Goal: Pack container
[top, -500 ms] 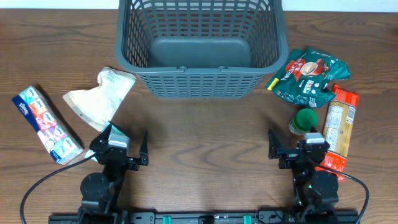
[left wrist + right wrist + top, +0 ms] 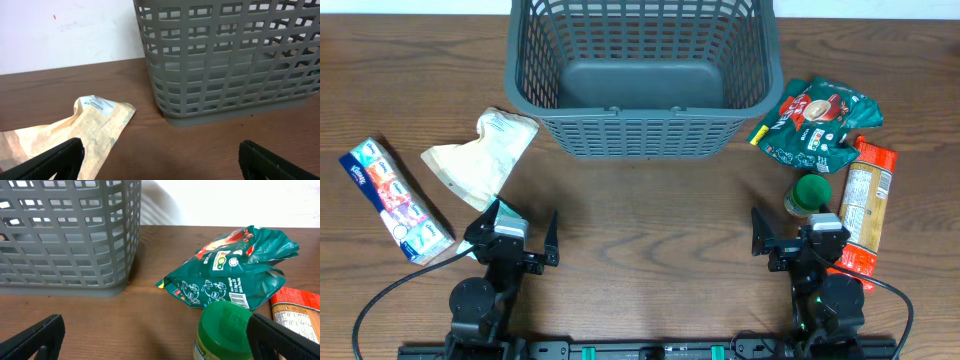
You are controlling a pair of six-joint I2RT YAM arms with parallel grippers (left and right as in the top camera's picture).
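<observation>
Grey plastic container [image 2: 640, 135] sat at the far middle of the wooden tabletop [image 2: 650, 220]. Nearer, the left fingers [image 2: 52, 161] and right fingers [image 2: 37, 336] were spread wide, gripping nothing.

No visible change at all between the earlier overhead view and this moment.
</observation>
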